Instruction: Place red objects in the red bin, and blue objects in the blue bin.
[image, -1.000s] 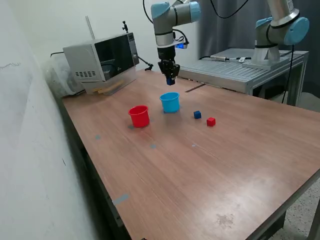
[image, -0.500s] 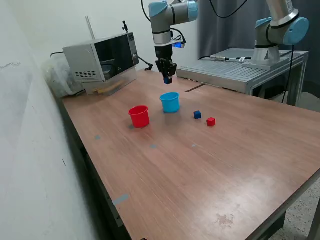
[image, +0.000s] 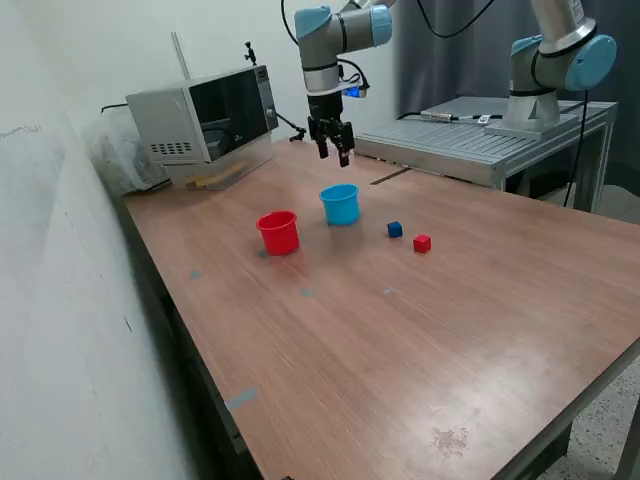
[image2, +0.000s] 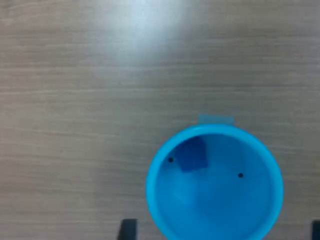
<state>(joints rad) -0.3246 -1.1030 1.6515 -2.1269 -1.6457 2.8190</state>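
My gripper (image: 333, 153) hangs open and empty above the sky-blue cup (image: 340, 204), its jaws spread wide. In the wrist view a dark blue cube (image2: 191, 154) lies inside the blue cup (image2: 160, 170), and two fingertips show at the frame's edge. The red cup (image: 278, 232) stands to the exterior view's left of the blue cup. A second dark blue cube (image: 395, 229) and a red cube (image: 422, 243) sit on the table to the exterior view's right of the blue cup. A second red cube is not visible.
A microwave (image: 205, 120) stands at the back of the wooden table (image: 400, 340), beyond the cups. A second robot arm (image: 560, 55) stands on a metal bench (image: 480, 140) at the exterior view's right. A wall runs along the exterior view's left.
My gripper has risen a little over the blue cup and opened. The dark blue cube it held is now inside the blue cup.
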